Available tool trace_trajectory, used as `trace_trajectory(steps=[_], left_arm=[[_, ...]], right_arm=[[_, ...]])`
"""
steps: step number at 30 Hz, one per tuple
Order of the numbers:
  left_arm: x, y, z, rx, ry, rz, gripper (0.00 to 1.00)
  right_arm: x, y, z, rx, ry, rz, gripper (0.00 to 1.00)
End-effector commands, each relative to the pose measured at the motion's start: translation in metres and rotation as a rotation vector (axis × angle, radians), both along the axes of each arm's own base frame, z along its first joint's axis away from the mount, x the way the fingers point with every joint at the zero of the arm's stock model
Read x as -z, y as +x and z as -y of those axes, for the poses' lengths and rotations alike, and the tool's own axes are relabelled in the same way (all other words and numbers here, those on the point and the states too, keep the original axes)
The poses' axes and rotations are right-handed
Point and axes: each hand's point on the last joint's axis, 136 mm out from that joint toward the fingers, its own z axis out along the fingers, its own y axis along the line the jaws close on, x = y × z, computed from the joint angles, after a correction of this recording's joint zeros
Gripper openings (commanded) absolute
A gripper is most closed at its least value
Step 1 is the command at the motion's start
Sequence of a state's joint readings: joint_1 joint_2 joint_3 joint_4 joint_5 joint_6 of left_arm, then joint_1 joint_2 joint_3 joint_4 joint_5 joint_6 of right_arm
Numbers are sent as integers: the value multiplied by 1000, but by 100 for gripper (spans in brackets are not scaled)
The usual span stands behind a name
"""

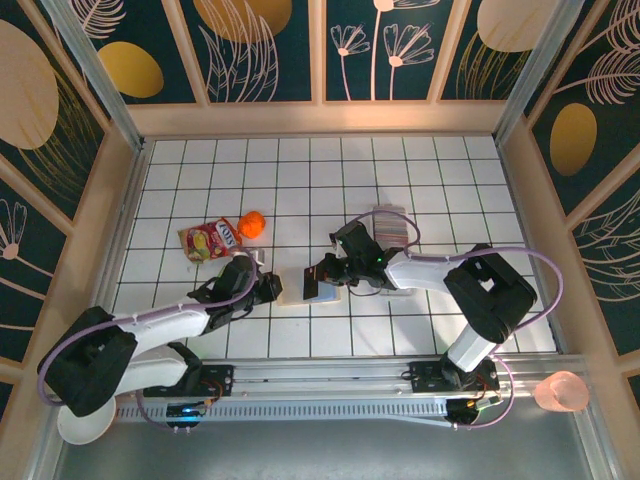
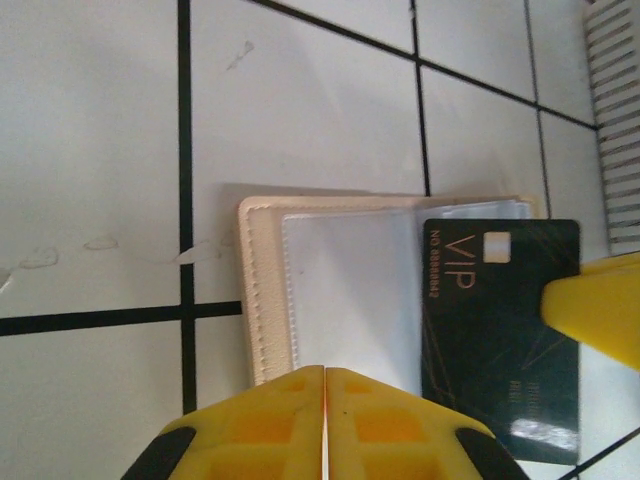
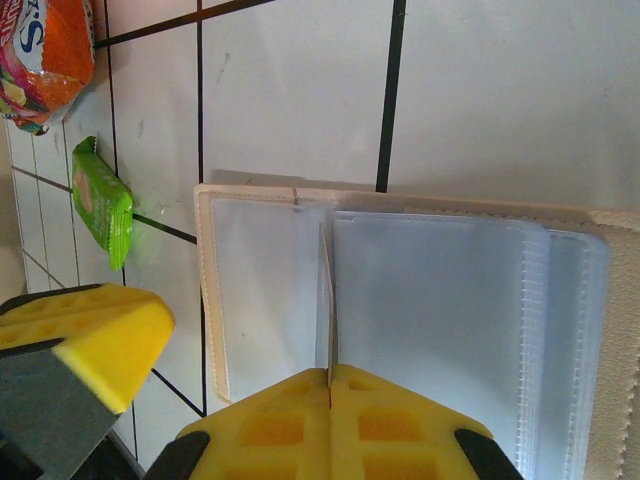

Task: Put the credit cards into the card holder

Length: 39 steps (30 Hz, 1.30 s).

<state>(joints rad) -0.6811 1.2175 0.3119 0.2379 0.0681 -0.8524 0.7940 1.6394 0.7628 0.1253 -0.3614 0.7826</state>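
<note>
The right end effector is shown closed on a black card marked VIP. The card is pinched at the middle of one long side, so the opposite long side is presented to the card holder. From the right wrist the card is seen edge-on, a thin line running straight out from the closed tips. From the left wrist its printed face is shown, with the long axis parallel to the holder's stitched edge and the leading side overlapping the clear sleeves. Whether that side has entered a pocket cannot be told. The grip on the trailing side is judged to leave the leading side free to slide in.

The holder is laid open and flat on the tiled worktop, between the two arms and towards the front. Its sleeves are turned up and its long axis is spread left to right in the overhead view. The left end effector is closed, with nothing seen between its tips, and is set at the holder's near edge. It is apparently placed there to steady the holder against the push of insertion.

The other credit cards are fanned in a row farther back, beyond the right wrist. A green sachet is seen beside the holder. A snack packet and an orange object are left at the rear left.
</note>
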Motion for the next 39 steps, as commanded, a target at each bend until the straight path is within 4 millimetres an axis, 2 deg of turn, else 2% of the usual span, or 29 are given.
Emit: trace_trajectory(steps=[1, 8, 14, 30, 39], left_arm=[[19, -9, -8, 9, 60, -48, 6], [28, -13, -6, 32, 68, -72, 0], [33, -16, -6, 41, 71, -86, 0], [37, -18, -6, 46, 76, -102, 0], [39, -18, -5, 48, 76, -109, 0]], right_arm=[[9, -5, 1, 9, -7, -26, 0], [5, -7, -5, 5, 36, -43, 0], [5, -8, -9, 6, 74, -63, 0], [-14, -7, -13, 25, 234, -88, 0], [-11, -9, -14, 26, 272, -104, 0]])
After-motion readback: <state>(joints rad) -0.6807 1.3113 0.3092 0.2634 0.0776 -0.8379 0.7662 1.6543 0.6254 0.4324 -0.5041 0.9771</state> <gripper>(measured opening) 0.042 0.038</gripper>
